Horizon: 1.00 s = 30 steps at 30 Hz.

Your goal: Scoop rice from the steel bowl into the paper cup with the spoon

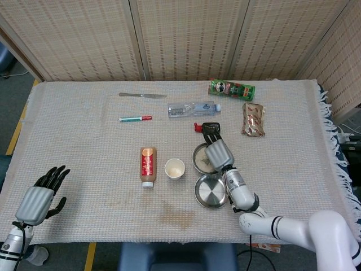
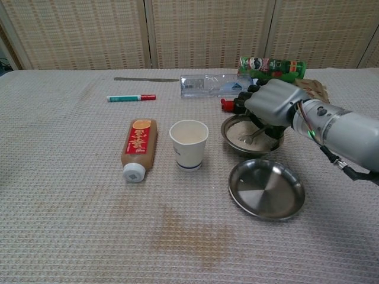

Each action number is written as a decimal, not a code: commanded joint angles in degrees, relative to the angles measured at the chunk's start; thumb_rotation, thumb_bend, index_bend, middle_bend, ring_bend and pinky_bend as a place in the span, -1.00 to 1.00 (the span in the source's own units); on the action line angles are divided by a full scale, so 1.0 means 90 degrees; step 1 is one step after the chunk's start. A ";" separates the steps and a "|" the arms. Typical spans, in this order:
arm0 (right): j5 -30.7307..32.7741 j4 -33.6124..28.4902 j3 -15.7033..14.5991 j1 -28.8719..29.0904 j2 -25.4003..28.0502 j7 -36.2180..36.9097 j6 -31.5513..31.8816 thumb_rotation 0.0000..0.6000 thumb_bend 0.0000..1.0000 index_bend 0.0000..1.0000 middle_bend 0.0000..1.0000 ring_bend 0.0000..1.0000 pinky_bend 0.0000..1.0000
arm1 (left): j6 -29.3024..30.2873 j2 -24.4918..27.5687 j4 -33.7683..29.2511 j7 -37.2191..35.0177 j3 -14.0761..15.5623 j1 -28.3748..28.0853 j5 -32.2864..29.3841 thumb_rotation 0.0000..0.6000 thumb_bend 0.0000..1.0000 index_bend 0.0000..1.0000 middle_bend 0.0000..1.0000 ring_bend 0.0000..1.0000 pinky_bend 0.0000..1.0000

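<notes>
The steel bowl [image 2: 249,151] of white rice stands right of the paper cup [image 2: 189,144], which is upright and about a hand's width away. My right hand [image 2: 275,105] hangs low over the bowl's far right side and grips the handle of the metal spoon [image 2: 253,136]. The spoon's head lies down in the rice. In the head view the right hand [image 1: 217,151] covers much of the bowl [image 1: 196,159] and hides the spoon; the cup [image 1: 174,168] is to its left. My left hand [image 1: 42,195] hovers over the table's near left corner, holding nothing.
An empty steel dish [image 2: 266,188] lies just in front of the rice bowl. A sauce bottle [image 2: 137,148] lies left of the cup. Further back are a small red-capped bottle [image 2: 228,105], a water bottle [image 2: 207,84], a chips can [image 2: 272,64], a marker [image 2: 131,97] and a knife [image 2: 145,79].
</notes>
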 commanded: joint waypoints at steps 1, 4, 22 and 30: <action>-0.0009 -0.0063 -0.0022 -0.0004 0.0082 0.0099 0.0062 1.00 -0.33 0.26 -0.90 -1.00 -1.00 | -0.0009 -0.0003 0.0003 0.0000 -0.0001 -0.0004 -0.0005 1.00 -0.14 -1.00 -1.00 -1.00 -0.57; -0.0008 -0.0129 -0.0042 -0.0020 0.0178 0.0204 0.0125 1.00 -0.33 0.26 -0.90 -1.00 -1.00 | -0.0022 -0.0010 -0.0005 0.0021 -0.0002 -0.0010 -0.0009 1.00 -0.14 -1.00 -1.00 -1.00 -0.58; -0.0043 -0.0482 0.0159 -0.0265 0.0631 0.1917 0.0151 1.00 -0.33 0.29 -0.89 -1.00 -1.00 | 0.0002 -0.0020 -0.0014 0.0045 0.0016 0.0000 0.0018 1.00 -0.14 -1.00 -1.00 -1.00 -0.57; -0.0021 -0.0791 0.0252 -0.0118 0.0704 0.2002 0.0194 1.00 -0.33 0.29 -0.88 -1.00 -1.00 | 0.0013 -0.0012 -0.0012 0.0022 0.0014 0.0004 0.0020 1.00 -0.14 -1.00 -1.00 -1.00 -0.57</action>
